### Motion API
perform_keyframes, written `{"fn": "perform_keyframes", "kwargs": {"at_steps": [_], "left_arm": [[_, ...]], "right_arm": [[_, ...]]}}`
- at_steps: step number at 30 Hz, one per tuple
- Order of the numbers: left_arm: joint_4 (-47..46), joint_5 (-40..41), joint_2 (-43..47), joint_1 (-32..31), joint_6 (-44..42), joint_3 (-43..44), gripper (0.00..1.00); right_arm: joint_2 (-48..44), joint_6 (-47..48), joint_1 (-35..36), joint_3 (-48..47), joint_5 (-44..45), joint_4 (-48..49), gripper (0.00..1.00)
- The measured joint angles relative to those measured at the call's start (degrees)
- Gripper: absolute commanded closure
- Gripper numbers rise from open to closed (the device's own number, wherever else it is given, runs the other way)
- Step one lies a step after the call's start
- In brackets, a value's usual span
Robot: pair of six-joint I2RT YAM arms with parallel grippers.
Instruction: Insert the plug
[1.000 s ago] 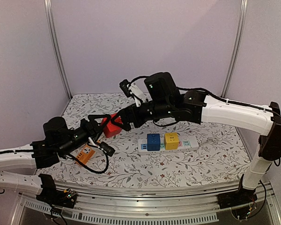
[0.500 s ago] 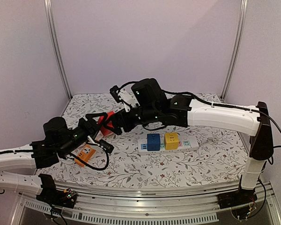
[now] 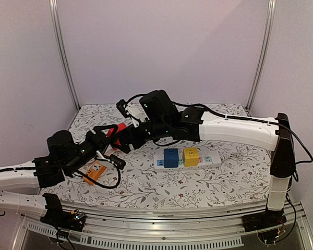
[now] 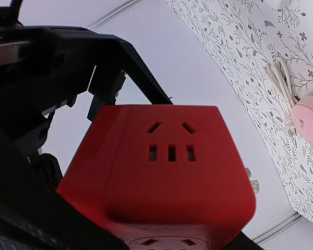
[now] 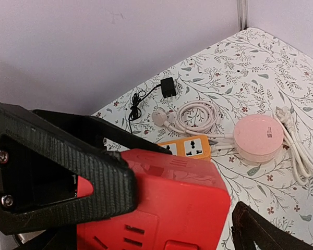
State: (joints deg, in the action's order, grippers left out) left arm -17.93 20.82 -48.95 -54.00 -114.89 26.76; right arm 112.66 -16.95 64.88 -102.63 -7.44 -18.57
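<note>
My left gripper (image 3: pixel 109 138) clamps red plug cube (image 4: pixel 161 166) aloft so my right gripper (image 5: pixel 167 208), jaws spread, straddles it, likely for handover.

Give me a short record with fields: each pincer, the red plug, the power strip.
Left pincer: closed on the red cube plug, which is lifted
Right pincer: open, its jaws on either side of the same cube
Power strip: white, lying flat, apart from the red cube
On the strip: blue cube and yellow cube, side by side
Plug inserted: not yet
</note>
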Motion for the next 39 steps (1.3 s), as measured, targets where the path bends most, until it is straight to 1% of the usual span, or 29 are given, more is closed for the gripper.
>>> {"fn": "perform_keyframes", "kwargs": {"at_steps": [3, 4, 5, 6, 8, 9, 10, 11, 12, 13, 14, 15, 16, 19, 21, 24, 25, 28, 30, 32, 35, 39], "left_arm": [[0.09, -1.03, 0.17, -0.04, -0.04, 0.0, 1.0], [0.11, -1.33, 0.22, -0.11, -0.07, 0.0, 1.0], [0.31, -1.51, 0.24, -0.13, -0.13, -0.02, 1.0], [0.55, -1.66, 0.24, -0.13, -0.17, -0.11, 1.0], [0.9, -1.6, 0.26, -0.13, -0.24, -0.22, 1.0], [1.53, -0.37, 0.24, -0.09, -0.13, -0.17, 1.0], [1.92, -0.02, 0.15, -0.11, -0.17, -0.13, 1.0], [2.29, 0.0, 0.15, -0.13, -0.15, -0.15, 1.0], [2.4, -0.07, 0.2, -0.15, -0.2, -0.15, 0.91], [2.32, 0.0, 0.2, -0.17, -0.22, -0.15, 0.66], [2.36, 0.0, 0.24, -0.17, -0.22, -0.15, 0.31], [2.45, 0.0, 0.31, -0.17, -0.2, -0.17, 0.03], [2.82, -0.17, 0.5, -0.22, -0.11, -0.28, 0.01], [3.74, -0.68, 2.51, -0.42, 3.37, -0.48, 0.0], [6.1, -0.42, 4.31, -0.76, 7.48, -0.2, 0.0], [11.76, 0.59, 5.53, -1.29, 15.67, 1.03, 0.01], [13.4, 0.9, 5.73, -1.36, 18.08, 1.29, 0.01], [18.6, 1.9, 7.34, -1.42, 27.32, 1.25, 0.01], [20.55, 2.54, 9.42, -1.4, 32.63, 0.13, 0.01], [22.08, 2.97, 11.63, -1.09, 36.85, -1.51, 0.0], [24.87, 3.1, 14.6, 0.59, 43.15, -3.76, 0.0], [28.09, 2.62, 17.4, 6.19, 52.33, -4.26, 0.0]], "right_arm": [[0.11, 0.26, 0.04, 2.84, -1.49, 3.93, 0.16], [0.11, 0.26, 0.09, 3.96, -1.33, 5.55, 0.2], [0.11, 0.35, 0.11, 4.85, -1.16, 6.82, 0.27], [0.11, 0.44, 0.17, 5.4, -0.79, 7.82, 0.34], [0.04, 1.01, 0.44, 5.77, 0.15, 8.98, 0.54], [0.0, 1.75, 0.83, 5.84, 2.6, 9.16, 0.64], [0.02, 2.29, 1.14, 5.9, 4.26, 9.31, 0.77], [0.02, 2.49, 1.29, 6.1, 5.22, 9.25, 0.87], [0.02, 2.56, 1.38, 6.21, 5.49, 9.29, 0.96], [0.02, 2.8, 1.38, 6.29, 5.68, 9.6, 1.0], [0.02, 2.95, 1.38, 6.38, 5.7, 9.7, 1.0], [-0.02, 3.1, 1.38, 6.67, 5.7, 10.03, 1.0], [-0.17, 3.39, 1.38, 7.13, 5.53, 10.45, 1.0], [-2.08, 5.16, 0.42, 9.99, 4.02, 10.08, 1.0], [-4.57, 8.31, -1.29, 12.35, 1.64, 8.07, 1.0], [-9.49, 14.47, -6.21, 14.73, -4.07, 2.49, 1.0], [-11.47, 17.07, -8.85, 15.37, -6.38, 0.35, 1.0], [-18.27, 25.49, -19.91, 17.77, -14.53, -5.16, 1.0], [-22.77, 33.64, -29.03, 21.14, -21.16, -7.8, 1.0], [-25.79, 41.83, -36.0, 24.79, -24.76, -10.01, 1.0], [-27.78, 54.38, -41.97, 30.42, -27.93, -14.01, 1.0], [-26.27, 67.54, -45.29, 33.03, -31.95, -21.29, 1.0]]}}
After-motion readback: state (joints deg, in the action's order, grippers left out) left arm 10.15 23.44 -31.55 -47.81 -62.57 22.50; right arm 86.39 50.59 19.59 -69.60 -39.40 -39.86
